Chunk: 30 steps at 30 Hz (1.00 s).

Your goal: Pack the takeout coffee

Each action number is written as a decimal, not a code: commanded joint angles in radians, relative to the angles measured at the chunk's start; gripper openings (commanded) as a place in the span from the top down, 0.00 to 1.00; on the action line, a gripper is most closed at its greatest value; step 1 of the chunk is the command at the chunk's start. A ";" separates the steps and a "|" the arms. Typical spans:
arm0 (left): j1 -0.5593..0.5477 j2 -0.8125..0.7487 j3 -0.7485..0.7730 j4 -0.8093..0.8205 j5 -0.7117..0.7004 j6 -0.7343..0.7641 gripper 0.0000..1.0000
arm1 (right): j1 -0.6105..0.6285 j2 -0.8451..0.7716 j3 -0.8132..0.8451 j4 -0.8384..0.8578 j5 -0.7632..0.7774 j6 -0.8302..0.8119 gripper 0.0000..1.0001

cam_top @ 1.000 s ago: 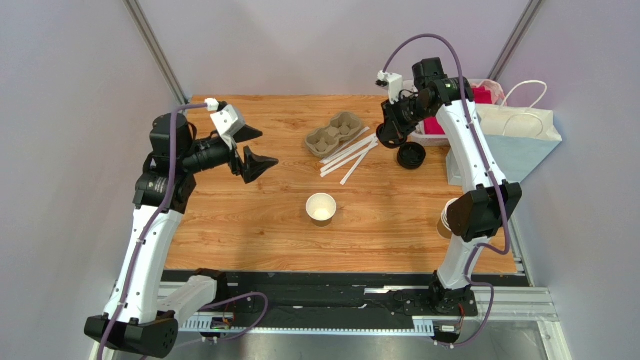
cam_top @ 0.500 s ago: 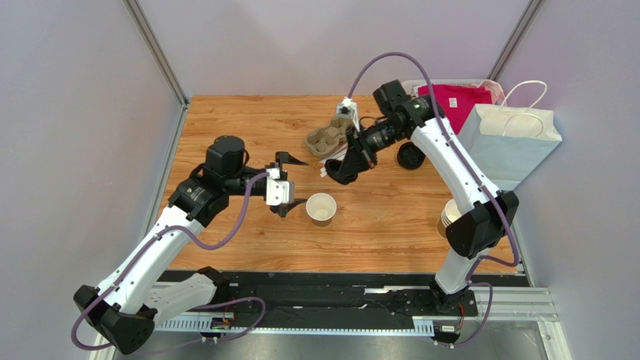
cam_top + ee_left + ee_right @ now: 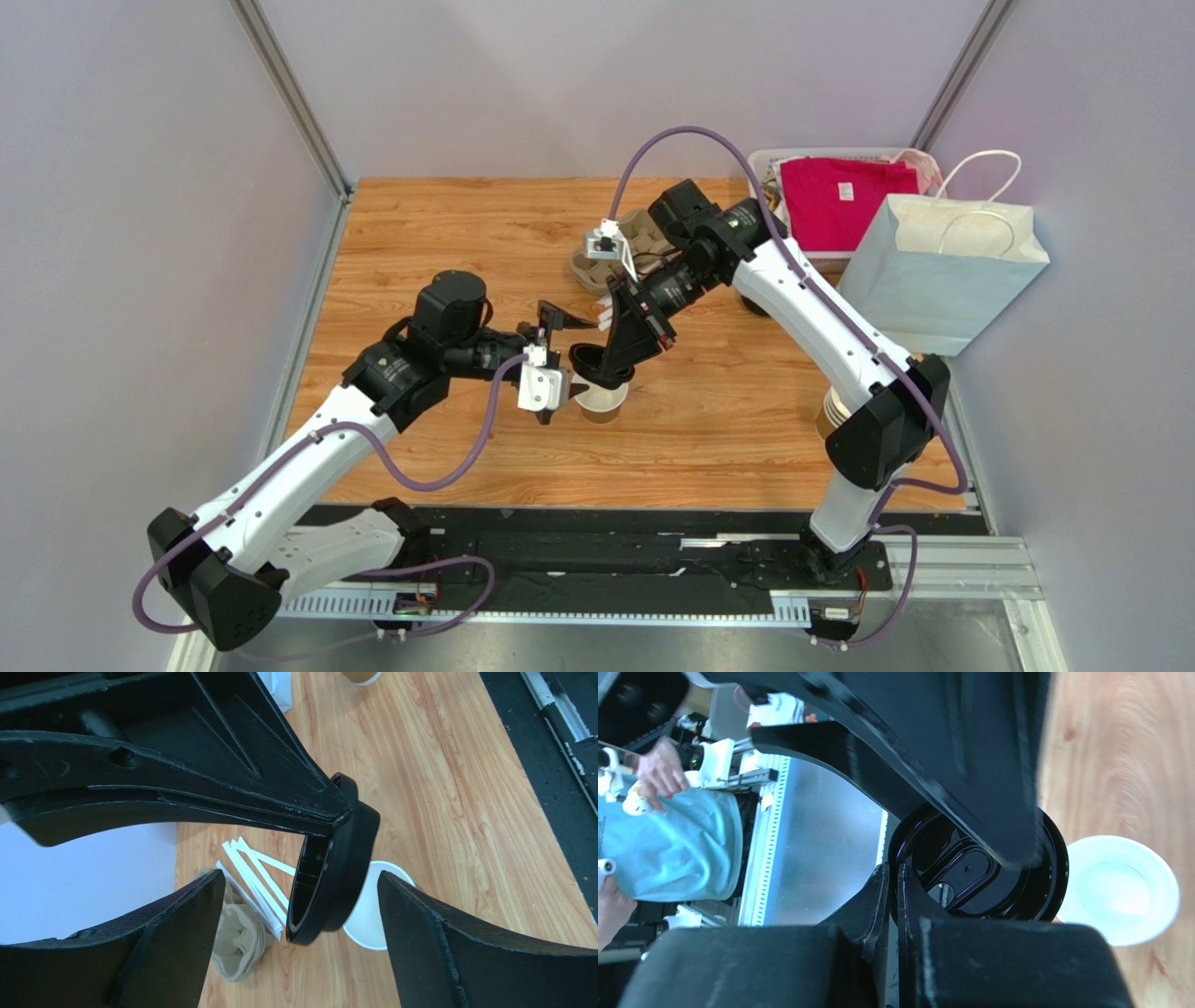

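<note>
An open brown paper cup (image 3: 606, 403) with a white inside stands mid-table with no lid on it; no lidded cup shows. My right gripper (image 3: 606, 361) is shut on the rim of a round black lid (image 3: 592, 370) and holds it tilted well above the cup. In the left wrist view the lid (image 3: 330, 875) hangs on edge over the cup (image 3: 375, 910). In the right wrist view the lid's underside (image 3: 976, 868) sits beside the cup (image 3: 1120, 889). My left gripper (image 3: 565, 350) is open, its fingers either side of the lid, just left of the cup.
A cardboard cup carrier (image 3: 634, 245) and white straws (image 3: 256, 875) lie behind the cup. A white paper bag (image 3: 943, 266) and a bin with a pink item (image 3: 842, 189) stand at the back right. A stack of lidless cups (image 3: 838, 409) stands at the right edge.
Both arms swung in to the table's middle. The right gripper carried the black lid from the back right to over the cup. The left gripper came from the far left to the cup.
</note>
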 commanded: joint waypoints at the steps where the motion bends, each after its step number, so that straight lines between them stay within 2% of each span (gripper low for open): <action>1: -0.012 0.009 0.007 0.018 0.025 0.034 0.26 | 0.031 -0.019 0.023 -0.257 -0.068 -0.022 1.00; 2: -0.015 0.010 0.011 0.004 0.026 0.034 0.34 | 0.036 -0.017 0.026 -0.257 -0.068 -0.019 1.00; 3: -0.018 0.012 0.019 -0.007 0.026 0.031 0.47 | 0.036 -0.016 0.038 -0.257 -0.069 -0.013 1.00; 5: -0.024 0.007 0.019 -0.007 0.014 0.003 0.61 | 0.037 -0.011 0.052 -0.259 -0.054 -0.007 1.00; 6: -0.023 0.001 0.020 -0.004 0.011 -0.044 0.74 | 0.036 -0.008 0.061 -0.259 -0.043 -0.005 1.00; 7: -0.023 -0.001 0.020 0.002 0.008 -0.066 0.80 | 0.036 -0.006 0.085 -0.259 -0.029 -0.004 1.00; 8: -0.024 -0.004 0.023 0.004 0.005 -0.096 0.91 | 0.034 -0.002 0.099 -0.260 -0.004 -0.002 1.00; 10: -0.023 -0.007 0.031 0.007 0.000 -0.196 0.99 | 0.028 0.000 0.150 -0.257 0.015 0.005 1.00; 11: -0.023 -0.008 0.036 0.007 -0.006 -0.231 1.00 | 0.019 0.004 0.171 -0.256 0.044 0.013 0.97; 12: -0.024 -0.005 0.045 0.008 -0.009 -0.268 1.00 | 0.013 0.012 0.196 -0.248 0.064 0.022 0.90; 13: -0.023 -0.002 0.051 0.024 -0.020 -0.375 1.00 | 0.002 0.015 0.231 -0.242 0.087 0.033 0.82; 14: -0.023 0.002 0.069 0.028 -0.046 -0.430 1.00 | -0.025 0.014 0.245 -0.230 0.143 0.045 0.64; 16: -0.020 0.027 0.099 -0.002 -0.046 -0.583 1.00 | -0.065 0.000 0.262 -0.161 0.202 0.088 0.57; 17: -0.008 0.036 0.109 -0.008 -0.025 -0.653 1.00 | -0.113 -0.009 0.273 -0.138 0.242 0.125 0.49; 20: 0.046 0.068 0.114 0.016 0.047 -0.918 1.00 | -0.206 -0.072 0.228 -0.011 0.300 0.205 0.44; 22: 0.103 0.078 0.097 0.100 0.099 -1.073 1.00 | -0.237 -0.139 0.185 0.084 0.346 0.225 0.39; 23: 0.124 0.093 0.082 0.134 0.120 -1.212 1.00 | -0.236 -0.164 0.134 0.115 0.416 0.229 0.37; 24: 0.141 0.105 0.076 0.195 0.143 -1.289 1.00 | -0.234 -0.189 0.106 0.178 0.441 0.232 0.36; 26: 0.172 0.145 0.070 0.232 0.207 -1.426 1.00 | -0.231 -0.257 0.057 0.236 0.500 0.245 0.30; 30: 0.186 0.191 0.063 0.297 0.253 -1.563 1.00 | -0.161 -0.308 0.000 0.276 0.589 0.194 0.34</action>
